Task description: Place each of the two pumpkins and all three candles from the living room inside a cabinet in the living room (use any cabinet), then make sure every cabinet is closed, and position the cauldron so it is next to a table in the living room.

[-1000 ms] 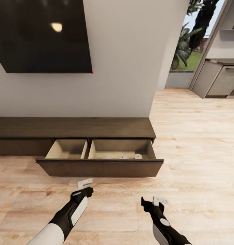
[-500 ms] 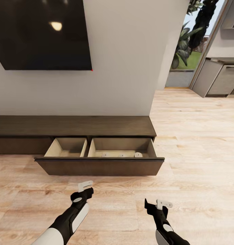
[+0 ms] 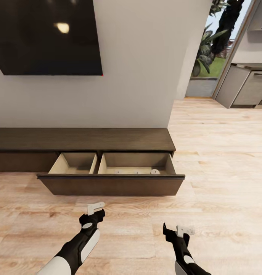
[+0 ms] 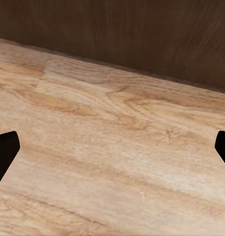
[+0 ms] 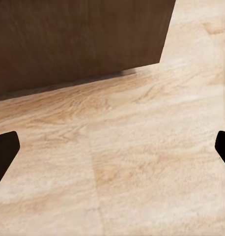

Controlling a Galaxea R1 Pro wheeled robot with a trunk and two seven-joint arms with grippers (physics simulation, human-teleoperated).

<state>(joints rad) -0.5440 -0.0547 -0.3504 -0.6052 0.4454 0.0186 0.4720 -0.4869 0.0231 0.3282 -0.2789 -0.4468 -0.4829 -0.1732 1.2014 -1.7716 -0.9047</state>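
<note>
Candles [image 3: 137, 172] lie in the right compartment of the cabinet [image 3: 108, 142], whose wide drawer [image 3: 111, 185] stands pulled out over the wood floor [image 3: 222, 160]. In the head view we count three pale round tops in a row near the drawer's front wall; the left compartment looks bare. We see no pumpkins or cauldron here. A dark screen [image 3: 47, 36] hangs on the wall above the unit. Our left tool [image 3: 95, 209] and right tool [image 3: 183, 230] hover low over the floor in front of the drawer, neither touching it, both empty.

In the left wrist view the fingertips [image 4: 4, 152] sit at opposite edges, jaws spread wide, with floor and the dark drawer face [image 4: 142, 39] ahead.

In the right wrist view the fingertips [image 5: 3, 147] are likewise wide apart, facing the drawer front's corner [image 5: 83, 39].

We judge the candles light, stiff and smooth, best pinched across the round side. The drawer should slide with a flat push on its front, near the middle so it does not skew.
</note>
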